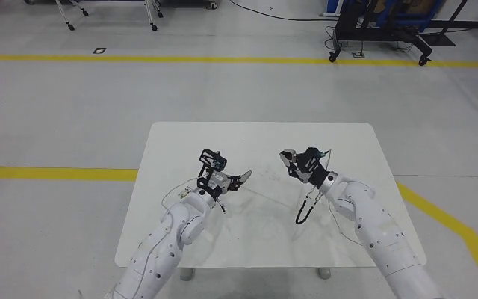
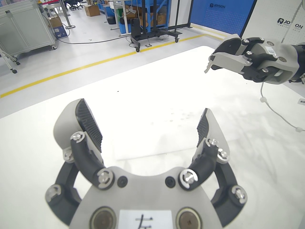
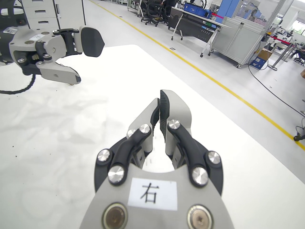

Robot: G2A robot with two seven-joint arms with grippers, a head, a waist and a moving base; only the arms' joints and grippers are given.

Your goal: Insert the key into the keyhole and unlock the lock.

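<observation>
My left gripper (image 2: 144, 110) hovers over the white table (image 1: 261, 142) with its fingers wide open and nothing between them. It also appears from the side in the right wrist view (image 3: 87, 61) and left of the table's centre in the top view (image 1: 233, 178). My right gripper (image 3: 162, 97) is held right of centre (image 1: 285, 157), tips pointing toward the left gripper, a short gap apart. Its fingers are shut. A small pale sliver, seemingly the key (image 2: 207, 67), sticks out from the right gripper's tips (image 2: 212, 59).
A black cable (image 1: 302, 213) loops beside the right forearm, and a white cable (image 2: 274, 110) trails under that wrist. The table surface between and ahead of the grippers is bare white with faint smudges. Beyond the far table edge lies open floor with a yellow line (image 1: 224, 58).
</observation>
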